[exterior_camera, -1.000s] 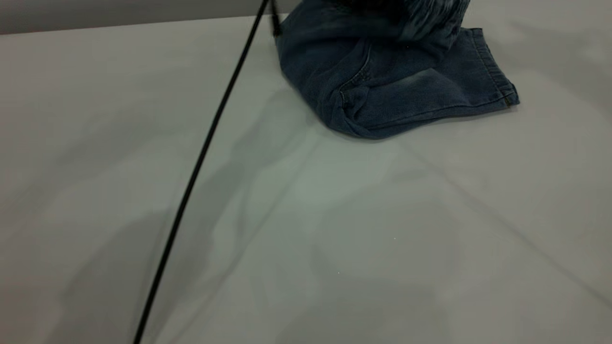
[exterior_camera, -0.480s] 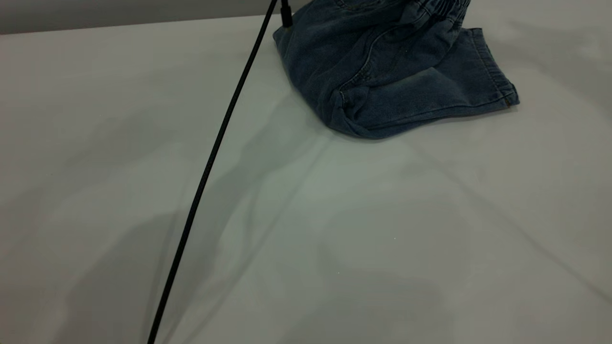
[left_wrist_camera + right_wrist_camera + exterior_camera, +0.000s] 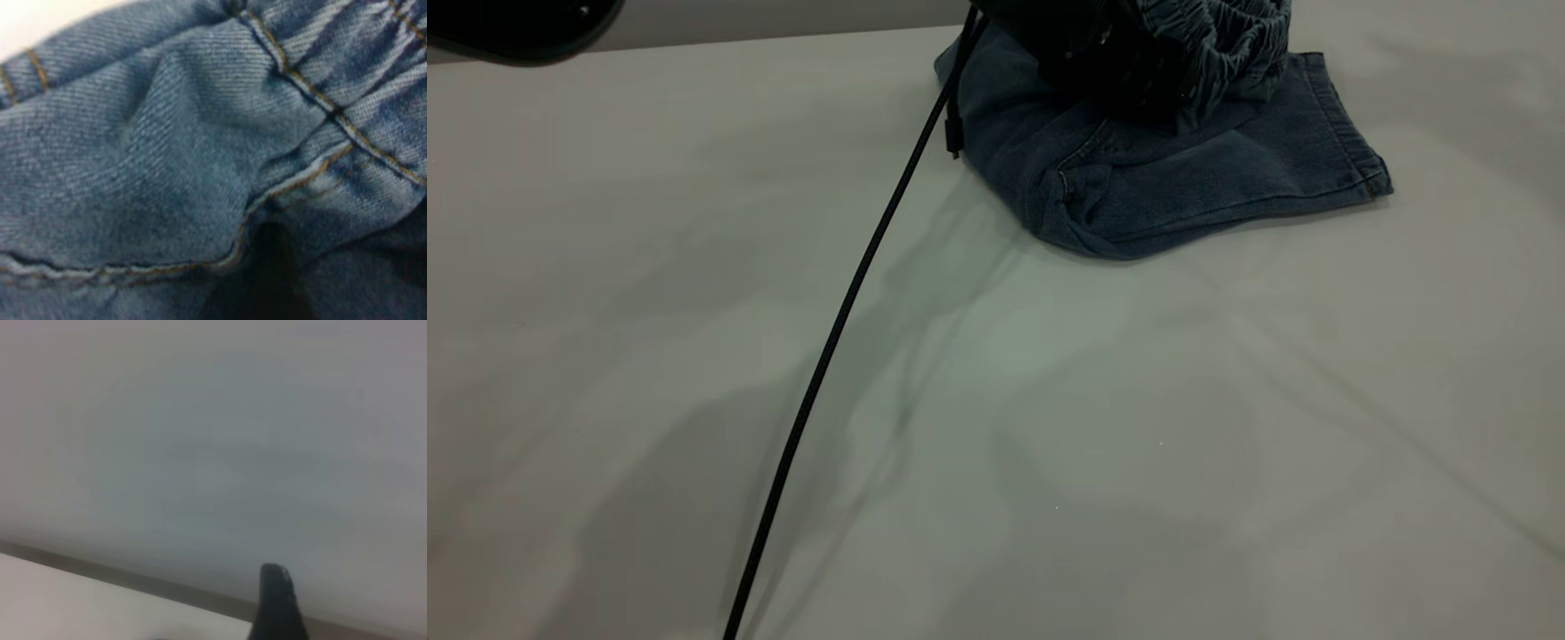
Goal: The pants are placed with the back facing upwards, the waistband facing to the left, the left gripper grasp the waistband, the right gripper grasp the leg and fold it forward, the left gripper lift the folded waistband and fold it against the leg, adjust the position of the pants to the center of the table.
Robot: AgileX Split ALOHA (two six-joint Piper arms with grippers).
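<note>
You cannot tell either gripper's finger state. Your left gripper [image 3: 1112, 62] hangs low against the gathered waistband [image 3: 1232, 36], over the folded pants [image 3: 1192, 173] at the table's [image 3: 1049, 400] far edge; cable [image 3: 845, 311] trails forward.

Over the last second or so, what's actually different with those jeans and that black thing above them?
The left gripper has come down over the pants, carrying the elastic waistband lower toward the leg. Its black cable has swung right, and a dark arm part has entered at the upper left. The folded leg's hem and the white tablecloth stayed put.
</note>
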